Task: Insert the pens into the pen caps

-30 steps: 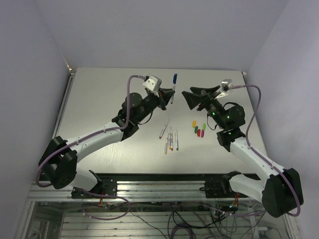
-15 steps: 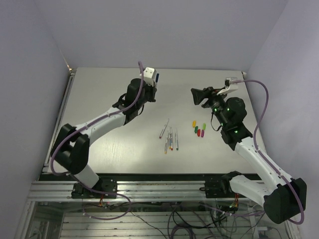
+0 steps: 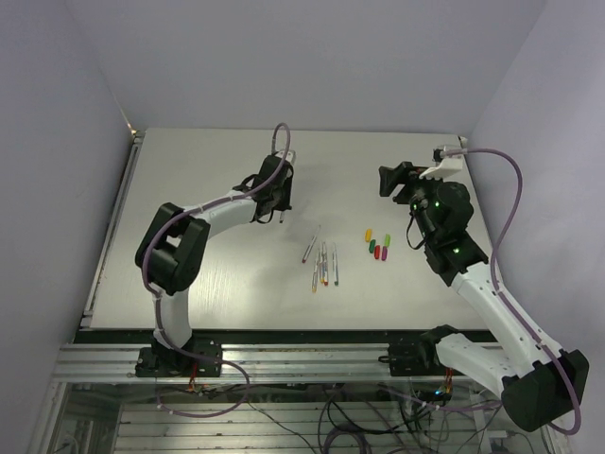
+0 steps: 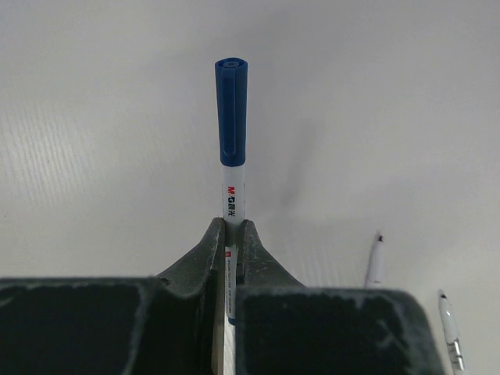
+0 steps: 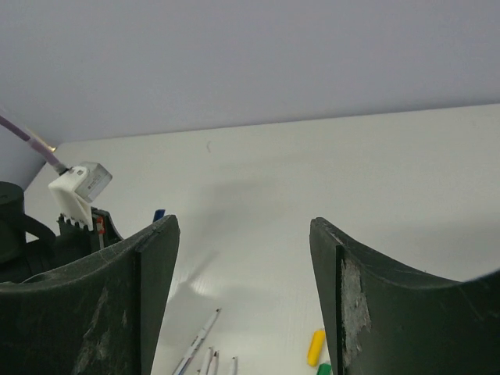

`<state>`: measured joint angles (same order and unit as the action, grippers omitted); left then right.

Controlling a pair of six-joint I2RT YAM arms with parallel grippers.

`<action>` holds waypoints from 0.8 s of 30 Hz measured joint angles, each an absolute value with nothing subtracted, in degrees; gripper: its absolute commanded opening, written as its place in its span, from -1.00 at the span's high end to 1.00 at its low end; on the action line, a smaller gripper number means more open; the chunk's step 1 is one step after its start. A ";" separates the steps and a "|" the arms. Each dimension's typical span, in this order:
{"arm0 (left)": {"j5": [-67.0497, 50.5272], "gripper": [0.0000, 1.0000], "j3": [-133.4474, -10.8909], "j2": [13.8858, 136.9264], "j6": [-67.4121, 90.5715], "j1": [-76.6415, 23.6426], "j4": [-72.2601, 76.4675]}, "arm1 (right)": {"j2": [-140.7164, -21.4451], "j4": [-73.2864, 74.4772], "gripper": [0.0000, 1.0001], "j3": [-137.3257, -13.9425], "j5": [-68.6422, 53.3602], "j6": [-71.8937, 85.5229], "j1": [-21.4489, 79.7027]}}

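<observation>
A: Biggest thing first?

B: A wide, pale table [image 3: 189,189], flat under all the rest.

A: Next biggest?

B: The left arm [image 3: 217,210], stretched far out over the middle of the table. Then the right arm [image 3: 482,284], lifted high over the right side.

A: And the left gripper [image 4: 231,226]?

B: Squeezed tight on a white pen [image 4: 232,199]. Pinched around the middle, with the front half poking out past the fingertips. Over the table, to the left of the other pens and well apart from them. Touching the table or not? Not touching.

A: Anything on the end of that pen?

B: Yes, a blue cap [image 4: 231,109], sitting on the far end.

A: And the right gripper [image 5: 244,226]?

B: Spread wide apart, with nothing in between. Up in the air, beyond the little caps.

A: More pens [image 3: 323,263] somewhere?

B: Lying flat near the middle of the table, close together. Mostly lined up the same way, with one tilted off to the left.

A: Smallest of all?

B: The caps [image 3: 377,244], a tiny bunch just to the right of those pens. Yellow, green and red ones easy to spot. On the table, not on any pen.
</observation>
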<state>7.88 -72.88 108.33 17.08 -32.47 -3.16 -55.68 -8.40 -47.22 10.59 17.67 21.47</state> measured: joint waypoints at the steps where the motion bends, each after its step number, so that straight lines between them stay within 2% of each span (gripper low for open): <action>1: 7.97 0.86 -73.30 109.03 17.67 -32.05 -3.88 | -55.48 -8.34 -0.35 -47.22 11.11 17.50 21.47; 9: 9.69 0.86 -77.08 113.54 20.88 -30.92 -6.42 | -54.04 -8.29 -0.38 -46.52 13.91 16.73 21.47; 15: 10.63 0.61 -78.00 116.18 22.28 -30.83 -7.57 | -54.15 -7.25 -0.37 -46.15 14.15 16.97 21.47; 24: 11.18 0.43 -78.37 118.43 23.44 -30.44 -8.23 | -54.37 -6.90 -0.38 -44.31 13.89 17.52 21.47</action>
